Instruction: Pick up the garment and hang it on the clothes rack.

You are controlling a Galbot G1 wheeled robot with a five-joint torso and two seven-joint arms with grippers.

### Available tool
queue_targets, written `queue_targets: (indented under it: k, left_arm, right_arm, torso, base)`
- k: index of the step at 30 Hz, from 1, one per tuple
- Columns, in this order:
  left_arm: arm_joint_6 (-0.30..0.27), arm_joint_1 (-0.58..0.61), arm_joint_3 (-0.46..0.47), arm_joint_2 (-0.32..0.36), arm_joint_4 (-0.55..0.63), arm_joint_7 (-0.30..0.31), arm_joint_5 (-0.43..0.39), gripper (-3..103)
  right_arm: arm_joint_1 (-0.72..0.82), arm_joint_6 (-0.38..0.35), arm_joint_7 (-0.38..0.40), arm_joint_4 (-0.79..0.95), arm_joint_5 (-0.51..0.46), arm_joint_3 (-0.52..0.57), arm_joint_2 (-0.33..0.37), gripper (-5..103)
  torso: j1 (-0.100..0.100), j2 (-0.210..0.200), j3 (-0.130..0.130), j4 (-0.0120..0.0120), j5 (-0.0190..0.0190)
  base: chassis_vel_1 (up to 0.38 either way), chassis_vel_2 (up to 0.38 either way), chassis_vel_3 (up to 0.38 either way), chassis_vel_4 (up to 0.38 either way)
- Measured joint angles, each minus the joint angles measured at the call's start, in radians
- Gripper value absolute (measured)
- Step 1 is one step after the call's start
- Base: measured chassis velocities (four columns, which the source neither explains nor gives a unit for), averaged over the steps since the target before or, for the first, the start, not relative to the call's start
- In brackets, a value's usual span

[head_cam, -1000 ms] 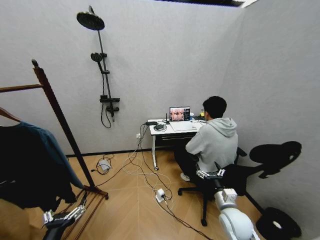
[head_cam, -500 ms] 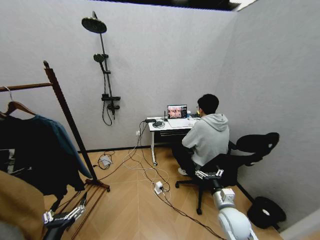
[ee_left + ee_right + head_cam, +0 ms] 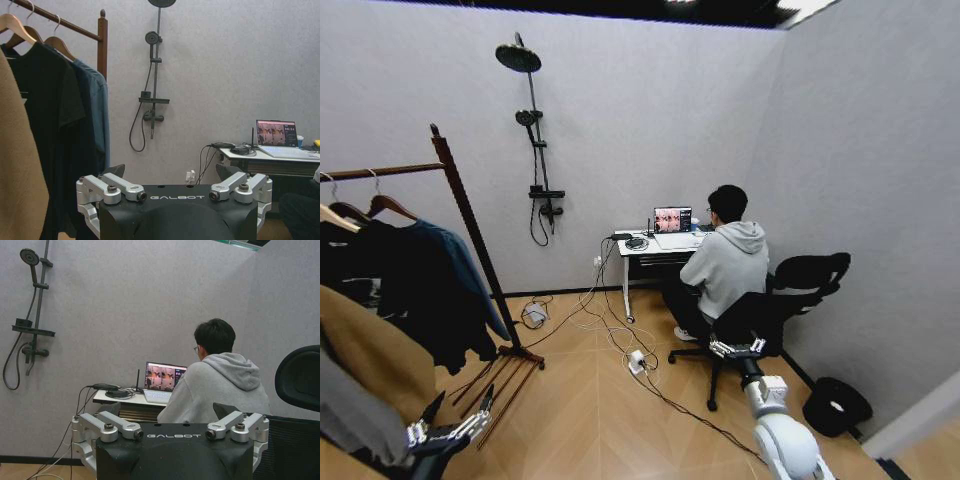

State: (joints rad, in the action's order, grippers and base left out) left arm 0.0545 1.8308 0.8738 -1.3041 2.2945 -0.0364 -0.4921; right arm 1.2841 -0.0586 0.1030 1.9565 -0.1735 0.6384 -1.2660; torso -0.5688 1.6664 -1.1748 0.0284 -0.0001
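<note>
Judging progress, I see the long dark teal soft jacket [image 3: 460,270] already hanging on the tall reddish-brown wooden clothes rack [image 3: 470,230]; left gripper [image 3: 448,430] and right gripper [image 3: 738,347] are spread, empty.

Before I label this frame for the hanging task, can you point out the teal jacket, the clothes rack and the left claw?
teal jacket [image 3: 468,268], head view, on its hanging sleeve side.
clothes rack [image 3: 467,215], head view, on the upright post.
left claw [image 3: 455,420], head view, midway between its fingertips.

One clothes rack [image 3: 470,240] stood there, with three wooden hangers [image 3: 22,31] on its bar. Four garments hung from it: one teal jacket [image 3: 460,270], one black T-shirt, one tan coat [image 3: 370,360] and one grey jacket [image 3: 345,415]. Two grippers showed, left gripper [image 3: 448,432] and right gripper [image 3: 737,348].
</note>
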Motion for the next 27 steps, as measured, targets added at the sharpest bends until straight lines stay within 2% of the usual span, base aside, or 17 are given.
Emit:
queue_targets:
  k: [27]
  left_arm:
    - [0.0,0.0,0.0,0.0,0.0,0.0,0.0,100]
  right_arm:
    - [-0.018,0.017,-0.001,-0.026,0.006,-0.024,-0.009,100]
  torso:
    - [0.0,0.0,0.0,0.0001,-0.0001]
  base:
    - [0.163,-0.151,-0.146,0.165]
